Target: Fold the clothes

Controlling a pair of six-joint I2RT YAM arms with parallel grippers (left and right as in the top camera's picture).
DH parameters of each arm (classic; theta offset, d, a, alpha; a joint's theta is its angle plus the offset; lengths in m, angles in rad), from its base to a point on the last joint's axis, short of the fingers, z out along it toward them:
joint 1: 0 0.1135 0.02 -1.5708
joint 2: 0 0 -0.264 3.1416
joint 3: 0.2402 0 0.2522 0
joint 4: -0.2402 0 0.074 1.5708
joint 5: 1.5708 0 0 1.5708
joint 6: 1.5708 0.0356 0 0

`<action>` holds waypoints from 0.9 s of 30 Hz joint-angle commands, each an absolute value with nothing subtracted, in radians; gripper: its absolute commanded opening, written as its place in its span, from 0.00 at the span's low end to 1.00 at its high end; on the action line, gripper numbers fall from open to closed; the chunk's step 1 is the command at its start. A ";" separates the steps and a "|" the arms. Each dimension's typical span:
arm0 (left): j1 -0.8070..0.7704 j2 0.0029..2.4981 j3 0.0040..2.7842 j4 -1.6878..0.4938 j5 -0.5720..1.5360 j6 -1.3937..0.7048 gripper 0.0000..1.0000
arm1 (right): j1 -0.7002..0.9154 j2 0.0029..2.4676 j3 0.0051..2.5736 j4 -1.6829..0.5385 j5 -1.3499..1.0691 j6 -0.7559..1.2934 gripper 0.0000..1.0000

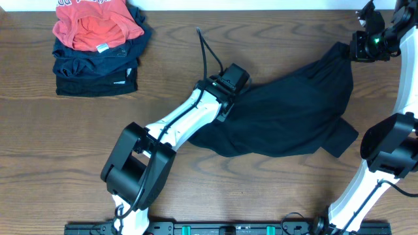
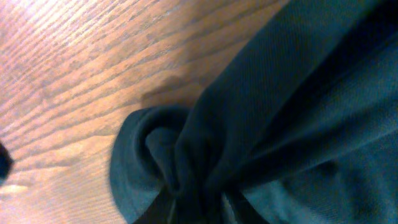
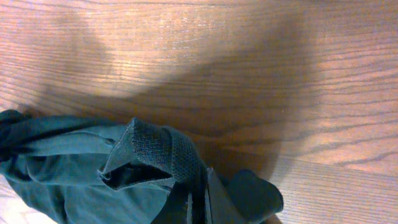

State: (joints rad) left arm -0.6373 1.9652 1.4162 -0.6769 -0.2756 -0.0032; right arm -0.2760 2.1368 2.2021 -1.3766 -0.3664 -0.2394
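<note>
The black shirt (image 1: 287,114) lies crumpled and stretched across the right half of the table. My left gripper (image 1: 228,91) is partly open at its left edge, and bunched cloth (image 2: 261,124) fills the left wrist view. My right gripper (image 1: 356,49) is shut on the shirt's far right corner and holds it lifted above the table. The right wrist view shows a ribbed fold of the shirt (image 3: 168,155) pinched between the fingers (image 3: 199,208). No lettering or tag shows.
A stack of folded dark navy garments (image 1: 98,68) with a red-orange shirt (image 1: 98,26) on top sits at the back left. Bare wood table (image 1: 78,130) lies left and in front of the shirt.
</note>
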 commanded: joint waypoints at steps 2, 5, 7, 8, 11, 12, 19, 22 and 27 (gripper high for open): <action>-0.587 1.893 1.431 -0.728 -0.295 -0.021 0.46 | -0.274 2.135 2.208 -1.378 -0.374 -0.252 0.01; -0.541 1.831 1.431 -0.780 -0.285 -0.021 0.62 | -0.274 2.135 2.208 -1.378 -0.374 -0.252 0.01; -0.506 1.791 1.431 -0.804 -0.231 -0.020 0.67 | -0.274 2.135 2.208 -1.378 -0.374 -0.252 0.01; -0.485 1.773 1.431 -0.815 -0.189 -0.019 0.67 | -0.274 2.135 2.208 -1.377 -0.374 -0.252 0.01; -0.426 1.750 1.431 -0.847 -0.067 0.031 0.68 | -0.274 2.135 2.208 -1.375 -0.374 -0.252 0.01; -0.408 1.750 1.431 -0.860 -0.042 0.049 0.68 | -0.274 2.135 2.208 -1.375 -0.373 -0.252 0.01; -0.348 1.761 1.398 -0.929 0.096 0.205 0.68 | -0.274 2.135 2.208 -1.377 -0.370 -0.260 0.01; -0.347 1.761 1.397 -0.958 0.171 0.315 0.68 | -0.274 2.135 2.208 -1.379 -0.371 -0.259 0.01; -0.348 1.772 1.397 -0.960 0.273 0.442 0.70 | -0.274 2.135 2.208 -1.380 -0.370 -0.259 0.01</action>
State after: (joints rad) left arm -0.3496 1.7531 1.4075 -0.9546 0.1741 0.3138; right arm -0.2760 2.1368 2.2021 -1.3785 -0.3664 -0.2462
